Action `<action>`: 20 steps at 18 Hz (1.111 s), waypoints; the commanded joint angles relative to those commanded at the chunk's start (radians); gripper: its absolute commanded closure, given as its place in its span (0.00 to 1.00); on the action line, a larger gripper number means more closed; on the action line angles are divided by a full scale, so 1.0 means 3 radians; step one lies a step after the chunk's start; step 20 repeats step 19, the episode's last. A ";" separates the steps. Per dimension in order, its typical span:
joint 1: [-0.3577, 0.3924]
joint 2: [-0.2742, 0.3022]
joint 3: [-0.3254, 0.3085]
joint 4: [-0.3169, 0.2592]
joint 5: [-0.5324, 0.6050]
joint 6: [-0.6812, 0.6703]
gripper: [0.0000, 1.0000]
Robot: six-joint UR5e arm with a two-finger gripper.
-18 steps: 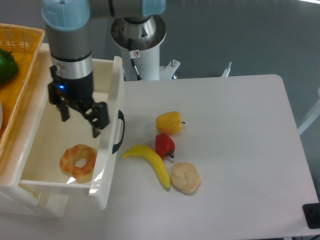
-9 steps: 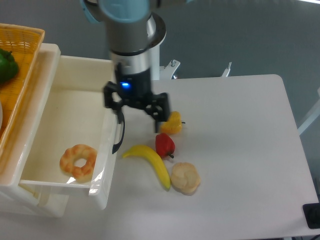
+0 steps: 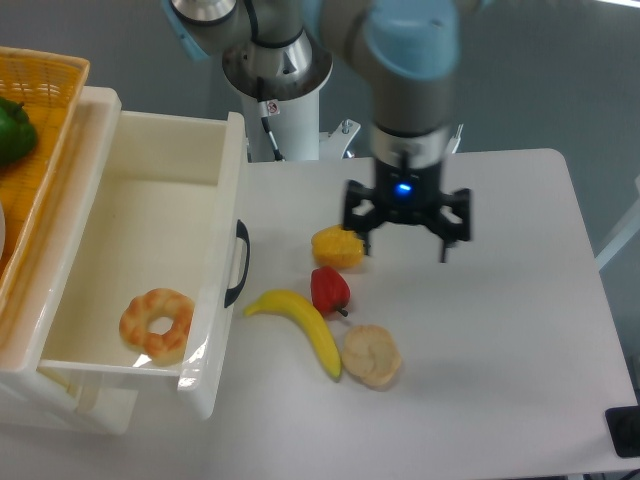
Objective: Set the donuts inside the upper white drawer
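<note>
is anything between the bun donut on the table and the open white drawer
Yes. The banana lies right beside the bun donut on its drawer side, with the red pepper just above. The upper white drawer is open, ring donut already inside. A lifted carry would clear both.

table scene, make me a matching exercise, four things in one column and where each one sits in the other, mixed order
Things:
1. ring donut
2. bun-like donut
3. green item
4. tool

Places:
A. in the orange wicker basket
B. on the table, just right of the banana tip
C. above the table, right of the yellow pepper
D. inside the upper white drawer

Pairs: 1-D, 2-B, 3-A, 4-C
</note>
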 joint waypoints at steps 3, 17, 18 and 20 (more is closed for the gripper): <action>0.0169 -0.0169 -0.0005 0.0000 0.0000 0.0680 0.00; 0.0292 -0.0696 -0.0076 0.0276 0.0266 0.1342 0.00; 0.0297 -0.0706 -0.0077 0.0291 0.0266 0.1337 0.00; 0.0302 -0.0706 -0.0077 0.0297 0.0261 0.1347 0.00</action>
